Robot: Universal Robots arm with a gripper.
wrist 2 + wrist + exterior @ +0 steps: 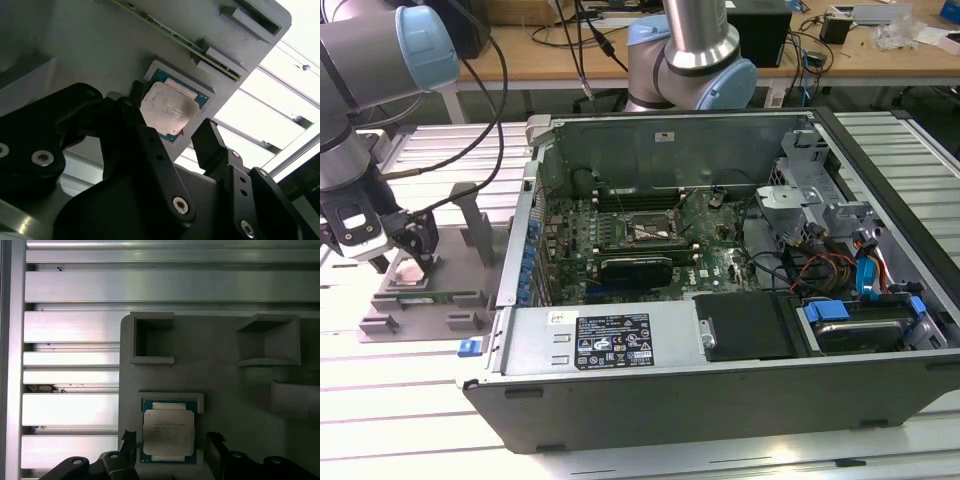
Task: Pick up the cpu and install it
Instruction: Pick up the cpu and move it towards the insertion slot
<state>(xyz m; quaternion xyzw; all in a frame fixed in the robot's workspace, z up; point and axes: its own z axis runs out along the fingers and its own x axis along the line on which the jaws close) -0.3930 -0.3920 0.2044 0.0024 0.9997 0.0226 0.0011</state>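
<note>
The cpu (168,432), a small square chip with a silvery top, lies flat in a shallow recess of the grey plastic tray (225,380). In both wrist views my gripper (171,439) is open, one black finger on each side of the cpu (165,111) with a small gap to its edges. In the exterior view the gripper (408,255) hangs low over the tray (430,300) at that view's left, beside the open computer case (720,330). The board's socket (640,232) sits in the middle of the case.
Upright posts (470,215) rise from the tray close to my gripper. The tray carries a long green-edged card (175,37) in a slot. A second arm's base (690,50) stands behind the case. Cables and drive bays (850,270) crowd the case's right side.
</note>
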